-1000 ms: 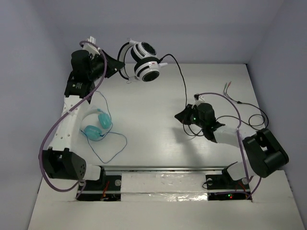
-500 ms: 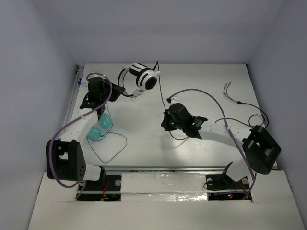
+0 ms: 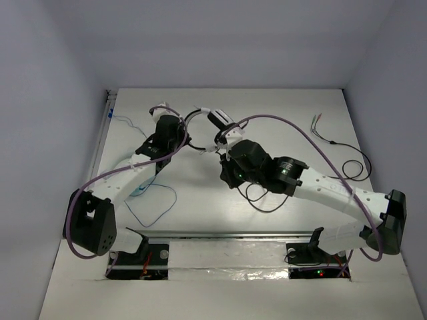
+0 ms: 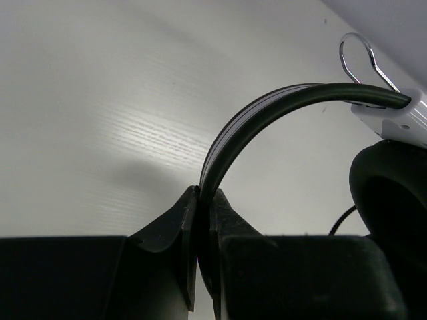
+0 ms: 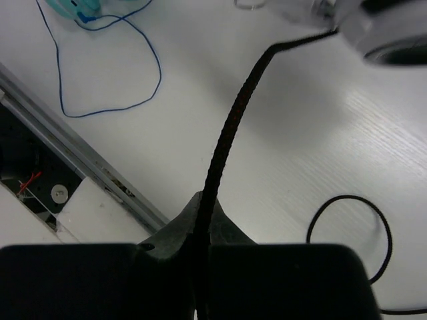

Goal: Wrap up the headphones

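Within a second both arms had swung inward. The left claw [image 4: 200, 203], clamped on the headband [image 4: 253, 120], brought the headphones [image 3: 215, 119] over mid-bench [image 3: 280, 113]. The right claw [image 5: 200, 208], pinching their cable [image 5: 227, 133], arrived alongside, apparently ready for winding.

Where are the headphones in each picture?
Top external: headphones upper middle, between both arms.
Left wrist: headband arcs from centre to upper right, pinched in the left gripper; earcup at right edge.
Right wrist: blurry earcup top right; cable runs down into the right gripper.
Shared: blue cord loop, lower left from the top, top left for the right wrist; absent from the left wrist.
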Robot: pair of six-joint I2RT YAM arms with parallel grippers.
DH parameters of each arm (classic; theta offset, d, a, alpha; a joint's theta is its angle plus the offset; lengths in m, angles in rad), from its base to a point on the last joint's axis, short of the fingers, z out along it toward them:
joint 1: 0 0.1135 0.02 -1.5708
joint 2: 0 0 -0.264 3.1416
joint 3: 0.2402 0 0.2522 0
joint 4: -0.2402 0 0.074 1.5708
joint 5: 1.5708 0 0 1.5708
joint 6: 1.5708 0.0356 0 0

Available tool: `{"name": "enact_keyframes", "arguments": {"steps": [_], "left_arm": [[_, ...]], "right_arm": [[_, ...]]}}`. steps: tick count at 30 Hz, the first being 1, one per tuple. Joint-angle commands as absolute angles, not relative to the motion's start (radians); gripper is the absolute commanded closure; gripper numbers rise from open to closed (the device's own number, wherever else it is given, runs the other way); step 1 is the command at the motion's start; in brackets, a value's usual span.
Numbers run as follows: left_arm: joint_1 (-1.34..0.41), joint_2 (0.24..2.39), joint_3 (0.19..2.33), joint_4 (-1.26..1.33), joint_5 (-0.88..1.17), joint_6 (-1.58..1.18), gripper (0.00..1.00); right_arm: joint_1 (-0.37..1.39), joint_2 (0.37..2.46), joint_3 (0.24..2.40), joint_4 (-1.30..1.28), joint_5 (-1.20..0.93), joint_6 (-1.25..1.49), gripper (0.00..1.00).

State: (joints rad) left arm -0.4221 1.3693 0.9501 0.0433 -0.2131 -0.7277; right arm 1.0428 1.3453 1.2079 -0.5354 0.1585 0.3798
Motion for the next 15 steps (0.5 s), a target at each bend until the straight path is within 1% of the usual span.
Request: {"name": "enact_keyframes", "arguments": {"steps": [1, 6, 11, 15], "left_arm": [[-0.454, 1.348, 0.991, 0.124, -0.186, -0.618, 1.00], [-0.491, 1.359, 1.040, -0.003, -0.068, -0.456, 1.00], [-0.500, 1.362, 1.080, -0.123, 0.055, -0.333, 1.00], [-0.500, 1.365, 1.127, -0.202, 0.161, -0.253, 1.00]], "right_arm": [[1.052, 1.304, 1.299, -0.646, 0.219, 0.287, 1.00], [1.042, 1.338, 1.373, -0.701, 0.291, 0.233, 1.00], [1.008, 1.328, 1.410, -0.729, 0.311, 0.192, 1.00], [0.980, 1.328, 1.420, -0.733, 0.380, 0.180, 1.00]]}}
